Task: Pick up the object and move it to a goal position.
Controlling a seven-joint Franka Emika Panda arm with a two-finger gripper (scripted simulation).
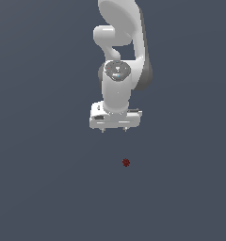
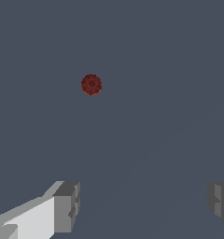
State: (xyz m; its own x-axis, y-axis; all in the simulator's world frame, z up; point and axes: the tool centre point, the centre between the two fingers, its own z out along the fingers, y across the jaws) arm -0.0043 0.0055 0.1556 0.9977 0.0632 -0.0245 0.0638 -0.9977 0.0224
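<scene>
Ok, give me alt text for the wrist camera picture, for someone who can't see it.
A tiny dark red round object lies alone on a plain grey-blue surface, untouched and well clear of the gripper. Two grey fingertips of the white robot gripper show at the frame's edge, spread wide apart with nothing between them.

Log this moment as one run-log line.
phase: approach | claw: open, empty | red ball: on the floor, untouched, apart from the claw | grasp: not yet made
</scene>
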